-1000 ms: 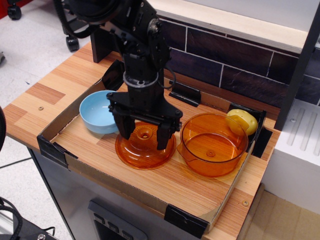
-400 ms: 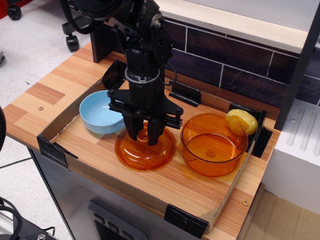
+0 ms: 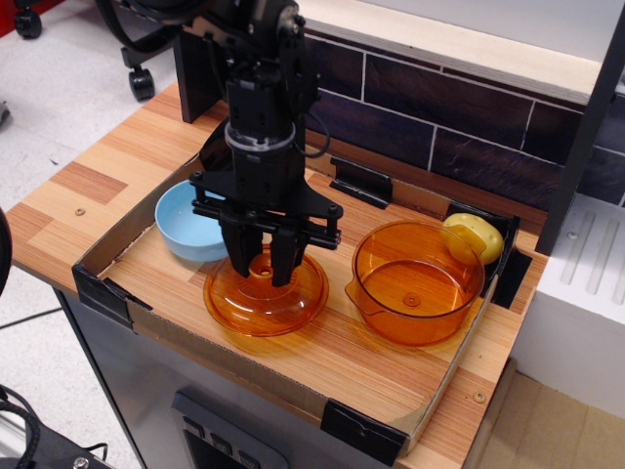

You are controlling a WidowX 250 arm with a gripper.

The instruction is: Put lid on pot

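The transparent orange lid (image 3: 293,305) lies dome-up in the middle of the wooden tray (image 3: 332,357), left of the pot. My black gripper (image 3: 264,270) comes straight down over the lid's centre, its fingers close together around the small knob, shut on it. I cannot tell whether the lid is clear of the board. The deep transparent orange pot (image 3: 410,327) stands open and empty to the right, a short gap from the lid's edge.
A light-blue bowl (image 3: 184,223) sits just behind and left of the lid, partly hidden by the gripper. A yellow object (image 3: 475,237) rests at the pot's far right corner. Low cardboard walls with black corner clips (image 3: 363,431) edge the tray. A dark tiled wall stands behind.
The fingers closed from wide open onto the lid's knob. The gripper and the lid have since shifted to the left, widening the gap to the pot.
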